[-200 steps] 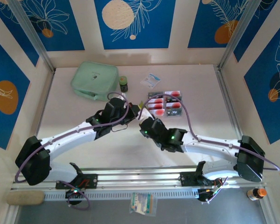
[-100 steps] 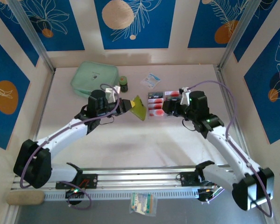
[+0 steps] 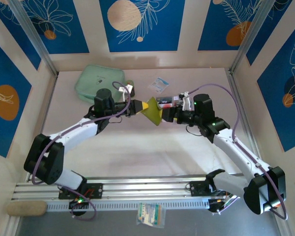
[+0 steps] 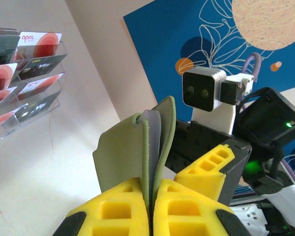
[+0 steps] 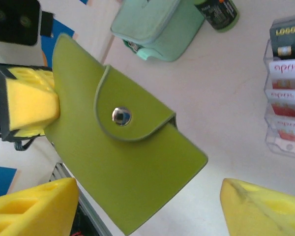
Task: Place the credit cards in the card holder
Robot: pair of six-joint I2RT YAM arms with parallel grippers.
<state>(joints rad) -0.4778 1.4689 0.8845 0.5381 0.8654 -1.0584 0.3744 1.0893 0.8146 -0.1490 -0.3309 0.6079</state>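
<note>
A: While the left tool [image 4: 150, 199] pinches the card holder [image 5: 123, 147] by one corner, it hangs in mid-air between the arms, off the desk [image 3: 137, 147]!

B: Right tool [image 3: 166, 114] gapes wide, pads either side of the free end, gripping nothing. Looks light, soft and floppy, that holder.

A: Agreed; I'd take the flap edge, clear of the snap [image 5: 122, 116]. The credit cards [image 4: 37, 42] wait in their clear rack [image 4: 34, 125] on the desk behind: thin, stiff, slippery.
</note>
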